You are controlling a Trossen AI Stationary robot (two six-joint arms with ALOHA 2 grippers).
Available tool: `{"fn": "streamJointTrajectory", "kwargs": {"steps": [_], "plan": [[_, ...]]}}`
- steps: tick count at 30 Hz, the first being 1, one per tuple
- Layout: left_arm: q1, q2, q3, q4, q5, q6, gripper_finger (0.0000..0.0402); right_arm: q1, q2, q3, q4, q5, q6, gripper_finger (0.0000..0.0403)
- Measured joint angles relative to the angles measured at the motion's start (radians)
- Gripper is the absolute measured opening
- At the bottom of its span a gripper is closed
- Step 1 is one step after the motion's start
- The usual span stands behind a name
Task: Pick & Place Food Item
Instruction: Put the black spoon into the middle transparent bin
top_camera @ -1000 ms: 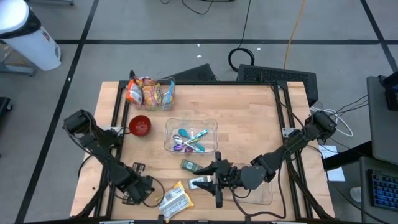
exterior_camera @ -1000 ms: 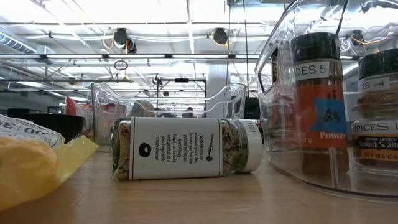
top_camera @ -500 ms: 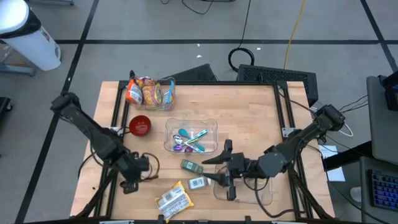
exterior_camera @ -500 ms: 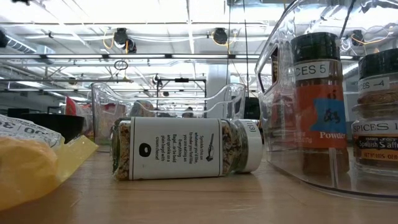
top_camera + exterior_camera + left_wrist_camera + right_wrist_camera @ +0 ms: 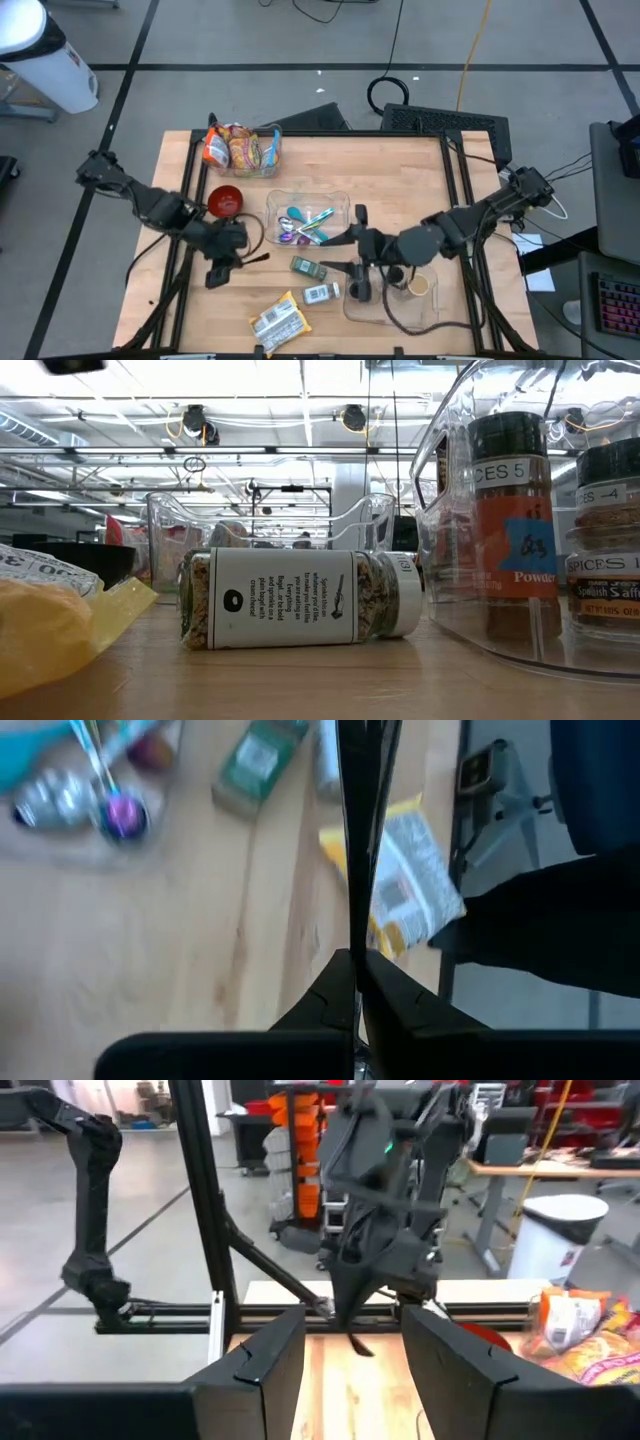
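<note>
A spice jar (image 5: 320, 293) with a white label lies on its side on the wooden table near the front edge; it also shows in the low view (image 5: 300, 600). A green jar (image 5: 305, 267) lies just beyond it, and a yellow snack bag (image 5: 278, 320) lies at the front edge. My right gripper (image 5: 340, 253) is open and empty, above the table just right of the two jars, with its fingers pointing toward the table's left. My left gripper (image 5: 236, 263) is shut and empty, above the table left of the green jar; its wrist view (image 5: 360, 840) looks down on the bag (image 5: 405, 885).
A clear bin (image 5: 395, 305) holding spice jars (image 5: 510, 510) stands at the near right. A clear tray of spoons (image 5: 307, 220) sits mid-table, with a red bowl (image 5: 225, 201) to its left. A clear bin of snack packets (image 5: 243, 150) stands at the far left.
My left gripper has risen and gone from the near edge beside the yellow bag toward the table's middle. My right gripper has drawn back from over the spice jar toward the far edge. The jar lies where it was.
</note>
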Motion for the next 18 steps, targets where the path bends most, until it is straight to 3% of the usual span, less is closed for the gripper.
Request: {"fn": "streamJointTrajectory", "kwargs": {"steps": [3, 11, 18], "plan": [[0.074, 0.048, 0.110, -0.058, 0.052, 0.098, 0.0005, -0.030, 0.002, 0.006, -0.033, -0.040, -0.003, 0.0165], [0.276, 0.235, 0.346, -0.163, 0.316, 0.290, 0.0005, -0.059, 0.029, 0.005, -0.094, -0.040, -0.130, 0.0193], [0.381, 0.411, 0.491, -0.246, 0.473, 0.417, 0.0005, -0.067, 0.069, 0.005, -0.132, 0.029, -0.277, 0.0200]]}}
